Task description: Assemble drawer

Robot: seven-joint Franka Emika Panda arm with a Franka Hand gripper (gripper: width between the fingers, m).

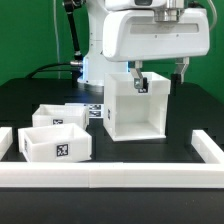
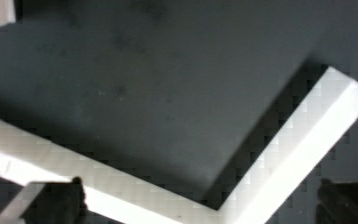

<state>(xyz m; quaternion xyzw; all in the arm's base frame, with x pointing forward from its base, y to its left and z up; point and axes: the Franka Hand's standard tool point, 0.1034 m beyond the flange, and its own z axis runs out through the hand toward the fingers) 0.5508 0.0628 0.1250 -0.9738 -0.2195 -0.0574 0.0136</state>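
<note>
Trays, two, white, open-top, tagged: front tray (image 1: 58, 146) at the exterior view's left, near the border rail (image 1: 110, 178); rear tray (image 1: 60, 113) just behind it. Both lie loose on the dark bench (image 1: 30, 95), neither yet in the housing (image 1: 135, 112).

Same housing, tall, white, boxy: upright at centre, open face toward the camera, just beside the rear tray.

Tool (image 1: 160, 77): over the housing's upper right part, jaws spread wide, gripping nothing. One finger (image 1: 138, 80) shows dark against the housing's top, the other beyond its right side. In the wrist view both fingertips (image 2: 51, 202) stand apart with a white angled edge between them, a corner of the border rail; they do not touch it.

Hazards, judged:
- Closing off-centre on the thin wall would twist or tip the housing.
- Smooth plastic may slip from the pads.
- A sideways push would drive the housing into the rear tray and skew both.
</note>
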